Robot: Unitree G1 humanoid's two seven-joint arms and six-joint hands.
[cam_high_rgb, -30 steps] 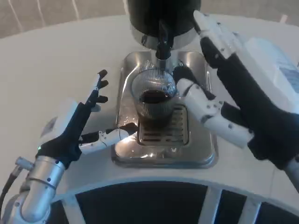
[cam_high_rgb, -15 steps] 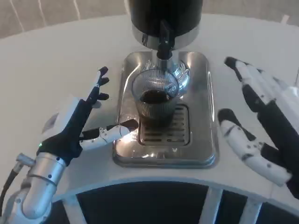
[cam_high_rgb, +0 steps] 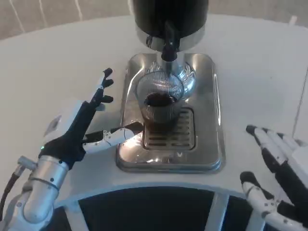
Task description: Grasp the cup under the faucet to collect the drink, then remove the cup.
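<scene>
Left hand beside drip tray

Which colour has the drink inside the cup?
Dark brown, nearly black; the head view shows it inside the clear ribbed cup.

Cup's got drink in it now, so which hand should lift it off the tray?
Probably left. The left hand is open beside the tray, its thumb reaching toward the cup. The right hand is open near the table's front edge, farther away.
</scene>
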